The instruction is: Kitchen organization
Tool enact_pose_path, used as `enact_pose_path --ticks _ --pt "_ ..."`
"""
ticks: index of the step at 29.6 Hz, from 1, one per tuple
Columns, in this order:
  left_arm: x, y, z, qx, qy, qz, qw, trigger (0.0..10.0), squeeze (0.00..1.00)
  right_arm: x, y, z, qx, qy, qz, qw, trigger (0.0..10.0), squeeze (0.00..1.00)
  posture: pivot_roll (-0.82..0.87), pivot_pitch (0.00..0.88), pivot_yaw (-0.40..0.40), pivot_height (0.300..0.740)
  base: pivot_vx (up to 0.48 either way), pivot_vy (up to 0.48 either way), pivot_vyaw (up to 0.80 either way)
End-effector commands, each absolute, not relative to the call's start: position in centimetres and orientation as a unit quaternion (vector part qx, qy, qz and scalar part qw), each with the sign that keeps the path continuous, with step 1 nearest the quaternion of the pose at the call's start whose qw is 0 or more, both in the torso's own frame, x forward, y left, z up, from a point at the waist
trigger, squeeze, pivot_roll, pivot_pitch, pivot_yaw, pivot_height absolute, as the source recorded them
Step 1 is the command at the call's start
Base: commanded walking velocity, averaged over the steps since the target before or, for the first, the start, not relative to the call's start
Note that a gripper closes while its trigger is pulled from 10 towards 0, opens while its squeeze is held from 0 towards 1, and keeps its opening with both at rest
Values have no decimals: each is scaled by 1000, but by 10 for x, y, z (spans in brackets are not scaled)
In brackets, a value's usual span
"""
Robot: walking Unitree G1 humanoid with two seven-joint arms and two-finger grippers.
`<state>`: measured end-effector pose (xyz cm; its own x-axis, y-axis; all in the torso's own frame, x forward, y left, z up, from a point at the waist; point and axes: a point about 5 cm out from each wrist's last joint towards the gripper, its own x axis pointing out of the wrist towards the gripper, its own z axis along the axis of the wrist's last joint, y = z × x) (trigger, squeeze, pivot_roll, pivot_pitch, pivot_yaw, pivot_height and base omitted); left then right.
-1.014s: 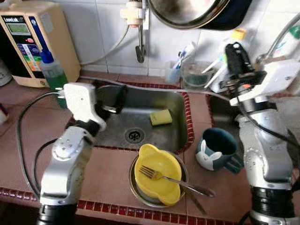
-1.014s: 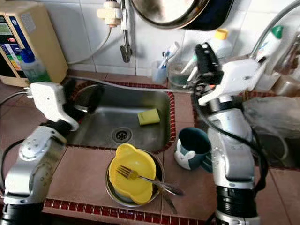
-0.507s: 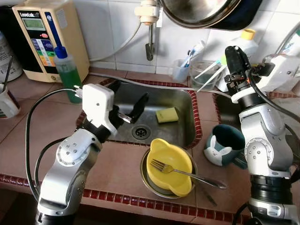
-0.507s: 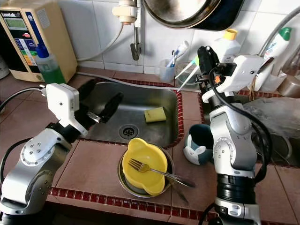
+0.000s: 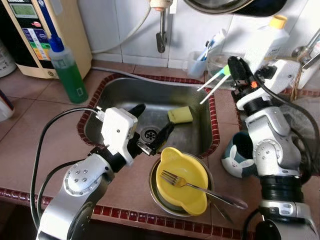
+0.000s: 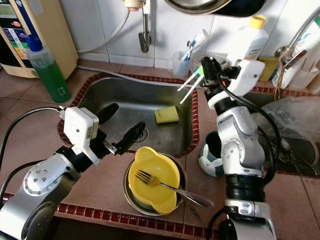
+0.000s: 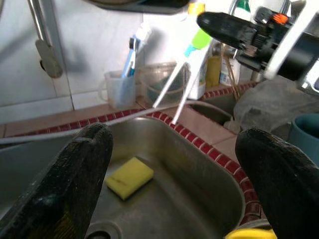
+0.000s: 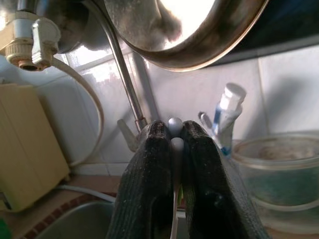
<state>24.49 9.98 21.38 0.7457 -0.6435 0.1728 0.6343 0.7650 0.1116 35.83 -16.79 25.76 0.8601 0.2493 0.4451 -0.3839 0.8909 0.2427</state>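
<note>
Thin white sticks [image 5: 214, 85] in right hand [image 5: 235, 71]

no legible text, water purifier [image 5: 37, 30] panel labels perhaps printed, too blurred

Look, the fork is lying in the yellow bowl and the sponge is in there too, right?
Not quite. The fork does lie in the yellow bowl, but the sponge is in the sink, apart from the bowl. The left eye view shows it.
</note>
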Motion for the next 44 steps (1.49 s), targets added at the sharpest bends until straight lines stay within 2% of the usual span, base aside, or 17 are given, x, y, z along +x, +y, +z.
enact_pose_path --ticks 1,11,19,20,21,22,23,44 --pt "240 98 216 25 -101 -352 930 10000 0 361 -165 264 179 -208 177 945 10000 0 48 222 17 740 0 0 0" --pt "237 92 221 19 -105 -363 926 10000 0 360 -144 267 230 -173 233 929 10000 0 43 226 10 740 0 0 0" --pt "238 92 223 18 -108 -362 926 10000 0 354 -138 261 269 -150 245 919 10000 0 40 226 7 740 0 0 0" --pt "238 92 223 18 -108 -362 926 10000 0 352 -138 259 278 -145 245 917 10000 75 37 225 9 740 0 0 0" --pt "238 91 223 18 -108 -362 926 10000 0 352 -138 259 281 -144 246 916 10000 75 37 225 9 740 0 0 0" --pt "238 91 223 18 -108 -362 926 10000 0 351 -139 259 283 -142 246 916 10000 506 37 225 9 740 0 0 0" --pt "238 91 223 17 -108 -363 926 10000 0 351 -139 258 286 -140 246 916 10000 1000 36 225 10 740 0 0 0" --pt "239 90 223 14 -108 -367 924 10000 0 348 -144 265 299 -152 240 911 10000 1000 35 214 19 740 0 0 0"
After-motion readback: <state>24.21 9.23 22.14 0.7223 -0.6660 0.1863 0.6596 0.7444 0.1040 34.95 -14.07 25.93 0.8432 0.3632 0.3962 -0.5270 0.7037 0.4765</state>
